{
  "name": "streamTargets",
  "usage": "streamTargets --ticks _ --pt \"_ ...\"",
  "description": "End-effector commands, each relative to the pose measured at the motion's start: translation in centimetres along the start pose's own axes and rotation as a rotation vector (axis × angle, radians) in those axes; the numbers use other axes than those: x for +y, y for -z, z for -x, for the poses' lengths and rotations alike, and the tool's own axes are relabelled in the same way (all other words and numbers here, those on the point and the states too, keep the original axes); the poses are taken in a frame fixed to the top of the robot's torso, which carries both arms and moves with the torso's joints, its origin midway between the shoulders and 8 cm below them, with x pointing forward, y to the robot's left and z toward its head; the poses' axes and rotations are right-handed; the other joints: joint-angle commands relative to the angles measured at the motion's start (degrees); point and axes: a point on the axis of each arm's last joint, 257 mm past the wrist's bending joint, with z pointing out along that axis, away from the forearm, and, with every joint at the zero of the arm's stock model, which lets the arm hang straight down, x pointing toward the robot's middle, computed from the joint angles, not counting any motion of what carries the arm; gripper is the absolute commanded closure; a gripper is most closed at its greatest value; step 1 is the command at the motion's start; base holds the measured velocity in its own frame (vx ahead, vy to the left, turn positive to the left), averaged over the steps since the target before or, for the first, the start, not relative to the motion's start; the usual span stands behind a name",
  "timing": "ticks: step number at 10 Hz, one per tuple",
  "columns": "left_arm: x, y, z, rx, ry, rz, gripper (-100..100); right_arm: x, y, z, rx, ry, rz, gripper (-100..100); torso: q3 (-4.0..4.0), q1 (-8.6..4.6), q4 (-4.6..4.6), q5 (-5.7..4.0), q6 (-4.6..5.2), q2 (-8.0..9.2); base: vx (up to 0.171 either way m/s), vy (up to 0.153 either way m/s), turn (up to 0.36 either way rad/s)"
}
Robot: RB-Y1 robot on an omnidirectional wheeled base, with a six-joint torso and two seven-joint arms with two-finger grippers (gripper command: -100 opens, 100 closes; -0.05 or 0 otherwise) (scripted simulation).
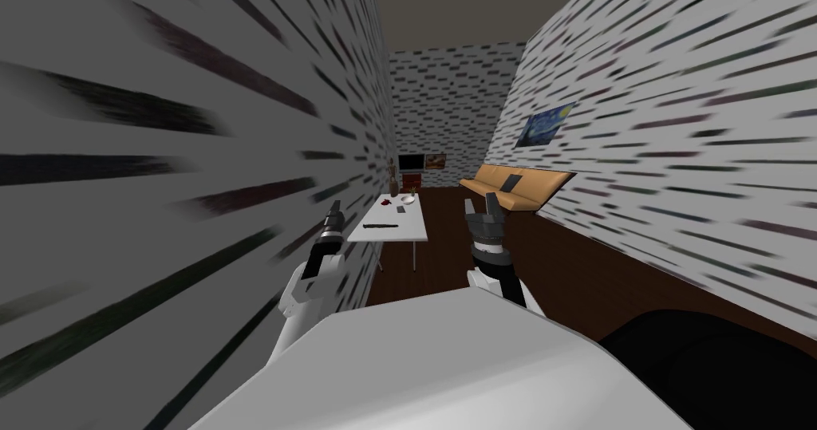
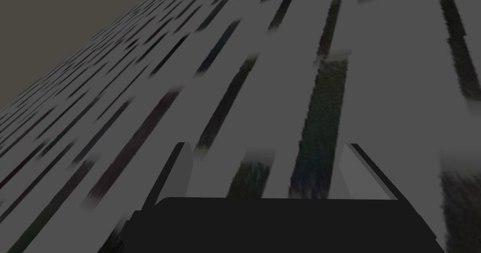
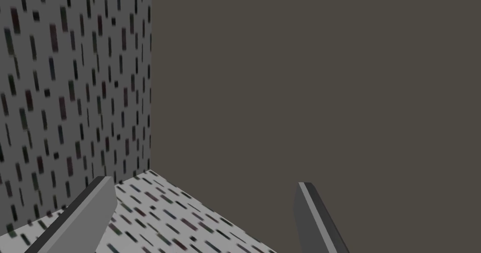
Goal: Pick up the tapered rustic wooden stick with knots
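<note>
You have one orange sofa along the right wall and one white surface against the left wall, well ahead, so nothing on it looks within reach yet. Two hands are raised and pointing forward, probably a carry posture for the approach. The left hand and the right hand each have their fingers spread wide and hold nothing. On the surface you have one slim dark bar lying flat at the near end, one white bowl and one red bit. One brown knobbly upright piece stands at the far end. The dark bar is my best guess for the stick, though it is too small to be sure.
</note>
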Motion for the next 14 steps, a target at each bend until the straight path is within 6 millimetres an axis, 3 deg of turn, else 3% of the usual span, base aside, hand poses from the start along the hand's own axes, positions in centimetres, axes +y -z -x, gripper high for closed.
streamTargets --ticks 1,7,8,14 --pt "1.9 -1.2 -0.2 -0.004 0.000 0.054 -100 0.0 0.0 0.0 0.000 0.000 0.000 0 0.00 0.00 0.00 0.00 0.00 0.00 -0.031 -0.011 -0.032" --pt "8.0 -4.5 -1.1 0.001 0.024 0.253 -100 0.0 0.0 0.0 0.000 0.000 0.000 0 -0.02 0.01 -0.01 0.00 -0.02 -0.04 -0.028 -0.009 -0.010" --pt "9.7 -4.3 -1.6 0.010 0.028 0.302 -100 0.0 0.0 0.0 0.000 0.000 0.000 0 -0.03 -0.04 -0.01 -0.01 -0.01 -0.05 -0.018 -0.013 -0.003" --pt "14.4 -5.5 -3.2 0.032 0.052 0.462 -100 0.0 0.0 0.0 0.000 0.000 0.000 0 -0.06 -0.02 -0.02 -0.01 -0.01 -0.11 -0.008 -0.006 0.005"
